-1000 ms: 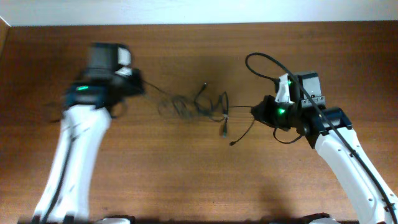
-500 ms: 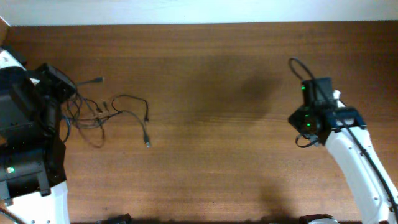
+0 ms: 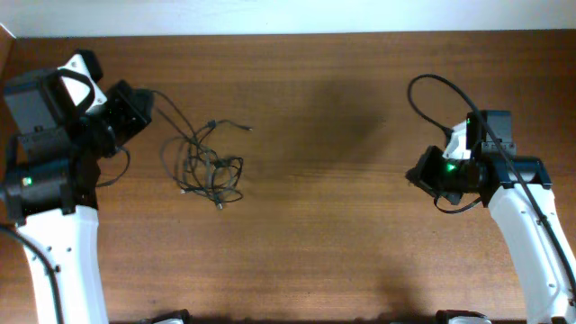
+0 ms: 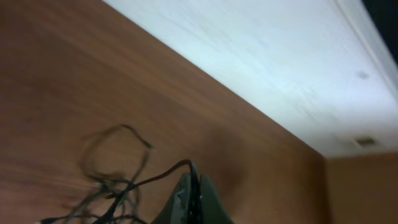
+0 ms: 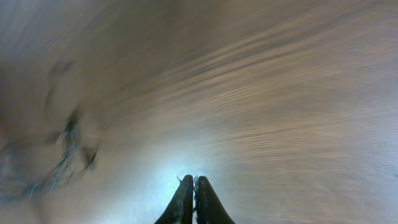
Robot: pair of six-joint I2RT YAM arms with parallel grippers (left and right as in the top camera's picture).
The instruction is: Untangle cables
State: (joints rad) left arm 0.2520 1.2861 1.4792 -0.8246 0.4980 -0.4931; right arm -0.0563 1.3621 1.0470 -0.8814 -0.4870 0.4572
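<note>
Wood table (image 3: 315, 234) fills the overhead view, with a strip of white wall (image 3: 288, 16) along its far edge. My left arm (image 3: 58, 243) is at the table's left side and my right arm (image 3: 531, 243) at its right side, well apart.

My left gripper (image 3: 142, 99) sits at the far left, fingers pressed together. In the left wrist view one thin black strand comes out right at the tips (image 4: 193, 183), so it is pinching a cord of the cables (image 3: 209, 165). That strand runs from the gripper to the bunch.

The cables lie bunched on the table's left half, near the left gripper, with loose ends sticking out toward the far edge.

My right gripper (image 5: 194, 186) is pressed together with nothing between the fingers, well apart from the cables. The right wrist view is blurred. A thick arm lead (image 3: 416, 90) loops above the right gripper.
</note>
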